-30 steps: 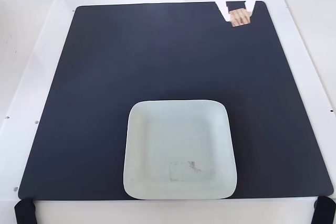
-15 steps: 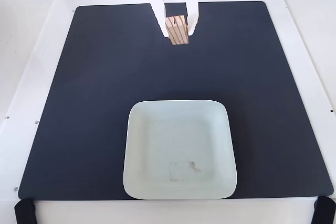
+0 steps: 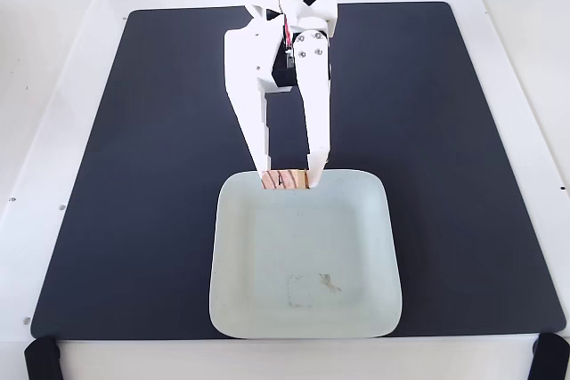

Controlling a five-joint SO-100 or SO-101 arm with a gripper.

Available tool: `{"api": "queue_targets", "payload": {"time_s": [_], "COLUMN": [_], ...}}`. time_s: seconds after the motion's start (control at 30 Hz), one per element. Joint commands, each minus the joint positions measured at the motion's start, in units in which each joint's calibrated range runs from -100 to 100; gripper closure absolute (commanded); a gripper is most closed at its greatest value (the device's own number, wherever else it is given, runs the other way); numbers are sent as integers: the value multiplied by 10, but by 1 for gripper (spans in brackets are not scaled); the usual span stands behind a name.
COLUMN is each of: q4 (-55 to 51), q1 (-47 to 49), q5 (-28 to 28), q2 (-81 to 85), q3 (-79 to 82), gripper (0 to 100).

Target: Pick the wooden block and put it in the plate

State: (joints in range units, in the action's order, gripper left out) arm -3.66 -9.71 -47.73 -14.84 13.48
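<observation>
Here, one claw (image 3: 288, 173), one wooden block (image 3: 285, 181), one plate (image 3: 267, 246)

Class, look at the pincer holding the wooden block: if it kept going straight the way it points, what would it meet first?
The pincer, shut on the wooden block, points downward at the plate's far edge. It would probably meet the plate first, at or just inside its rim; one view leaves the height unclear.
</observation>
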Motion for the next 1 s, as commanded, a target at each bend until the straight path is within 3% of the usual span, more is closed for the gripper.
{"api": "queue_targets", "payload": {"time_s": [0.0,0.33,0.4,0.5,0.57,0.97], "q4": [3,3,3,3,8,7], "q1": [-1,-1,-1,-3,-9,-6], "q5": [2,1,3,15,29,30], "q2": [4,-3,-2,-2,-3,-1], "q3": [-36,-36,-37,-36,-36,-37], "gripper": [95,92,83,59,48,52]}}
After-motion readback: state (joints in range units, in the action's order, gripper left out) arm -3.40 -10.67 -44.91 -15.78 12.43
